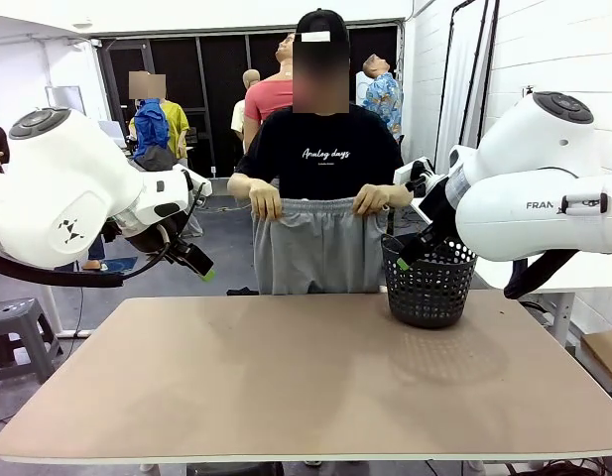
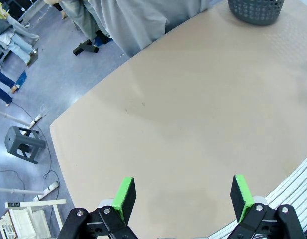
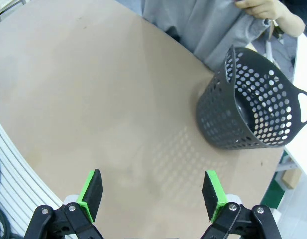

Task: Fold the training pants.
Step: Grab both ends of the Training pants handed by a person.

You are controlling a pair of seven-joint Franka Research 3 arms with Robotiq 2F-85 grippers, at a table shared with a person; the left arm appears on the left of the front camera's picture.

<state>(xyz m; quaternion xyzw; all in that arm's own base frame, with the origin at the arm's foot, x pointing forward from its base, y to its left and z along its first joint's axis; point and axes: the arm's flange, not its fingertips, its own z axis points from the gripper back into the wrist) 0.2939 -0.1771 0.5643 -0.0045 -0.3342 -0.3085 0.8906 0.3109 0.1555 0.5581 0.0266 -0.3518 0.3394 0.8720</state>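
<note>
A person stands at the far side of the table [image 1: 286, 387] and holds the light grey training pants [image 1: 318, 248] up by the gathered waistband, with the person's hands [image 1: 264, 201] gripping it near each end. The pants hang straight down in front of the person, behind the table's far edge, and their lower part is hidden by the tabletop. They touch neither gripper.

A black mesh basket [image 1: 429, 288] stands upright on the table near its far right corner, just beside the hanging pants. In the right wrist view the basket [image 3: 243, 114] casts a dotted shadow on the tan surface.

The left gripper [image 2: 183, 194] hangs above the left part of the table with its green pads [image 2: 124, 195] spread wide apart and nothing between them. The right gripper [image 3: 152, 191] hovers above the right part, close to the basket, its jaws likewise wide apart and holding nothing. A grey stool [image 1: 13, 327] stands on the floor left of the table
</note>
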